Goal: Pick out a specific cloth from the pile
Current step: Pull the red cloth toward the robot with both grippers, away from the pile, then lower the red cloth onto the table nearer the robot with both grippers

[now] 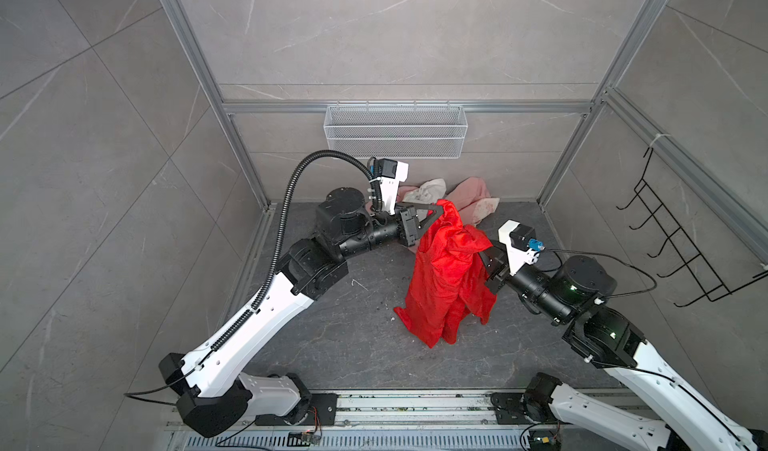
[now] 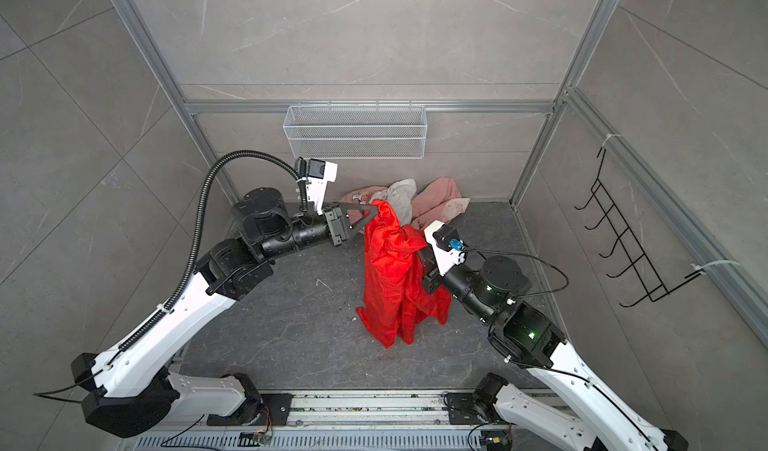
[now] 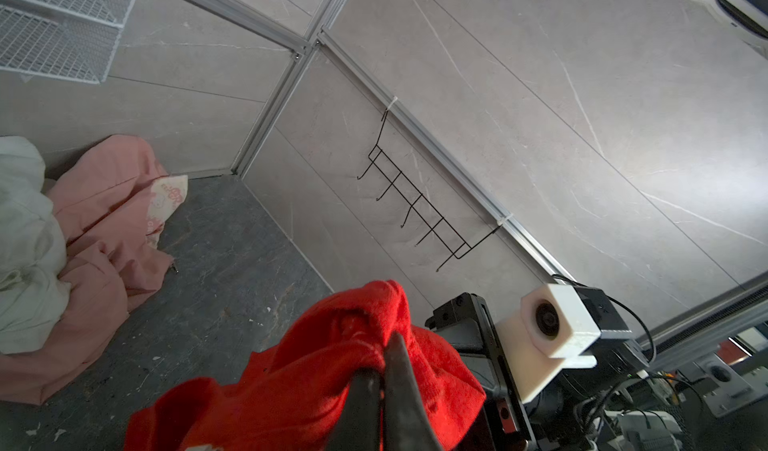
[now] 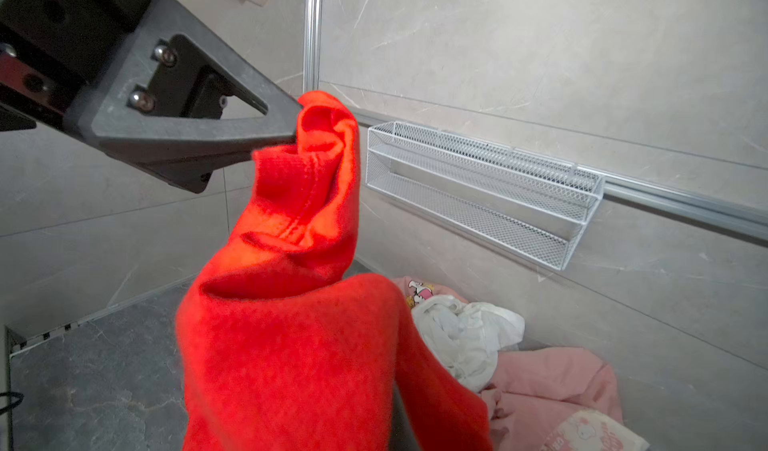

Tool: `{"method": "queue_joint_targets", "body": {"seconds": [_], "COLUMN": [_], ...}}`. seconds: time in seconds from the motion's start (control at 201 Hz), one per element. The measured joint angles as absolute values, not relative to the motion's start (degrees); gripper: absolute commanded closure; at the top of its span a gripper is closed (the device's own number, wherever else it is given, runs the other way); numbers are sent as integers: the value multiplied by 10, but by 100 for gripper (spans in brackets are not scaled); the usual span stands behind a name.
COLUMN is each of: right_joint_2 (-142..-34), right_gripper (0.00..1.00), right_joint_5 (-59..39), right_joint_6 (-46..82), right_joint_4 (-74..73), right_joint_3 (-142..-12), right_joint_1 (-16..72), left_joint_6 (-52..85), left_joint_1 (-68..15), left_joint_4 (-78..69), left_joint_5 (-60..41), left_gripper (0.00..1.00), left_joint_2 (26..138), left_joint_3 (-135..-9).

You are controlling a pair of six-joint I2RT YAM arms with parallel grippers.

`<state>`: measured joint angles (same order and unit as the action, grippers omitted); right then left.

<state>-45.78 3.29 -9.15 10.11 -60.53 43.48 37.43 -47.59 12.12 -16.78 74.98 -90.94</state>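
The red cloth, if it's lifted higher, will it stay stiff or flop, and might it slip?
Probably floppy: the red cloth hangs in loose folds from the left gripper. It is likely light, since a small pinch holds it up. It looks fairly thick and matte, but it may still slip.

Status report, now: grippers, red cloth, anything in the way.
Left gripper shut on red cloth. Right gripper shut, buried in its folds, seemingly gripping. Cloth lifted, hanging between both. Pile lies behind it; no snag seen.
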Motion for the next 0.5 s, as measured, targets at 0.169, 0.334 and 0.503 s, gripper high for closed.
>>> {"method": "queue_joint_targets", "body": {"seconds": [0.169, 0.334, 0.503], "right_joint_2": [-461, -463, -465], "right_gripper": [100, 100, 100], "right_joint_5": [32, 32, 30], "right_joint_6": [-86, -86, -79], "right_joint_4": [119, 123, 125], "right_joint_3": [-580, -569, -564], "right_joint_1": [435, 435, 435], "left_joint_6": [374, 373, 373], "left_joint_1": [-476, -476, -476], "left_joint_4": [117, 123, 129], "left_joint_5": [-139, -109, -90], "left_gripper": [100, 100, 100], "left_joint_2": [730, 699, 662], "left_joint_3": [-830, -765, -695]}}
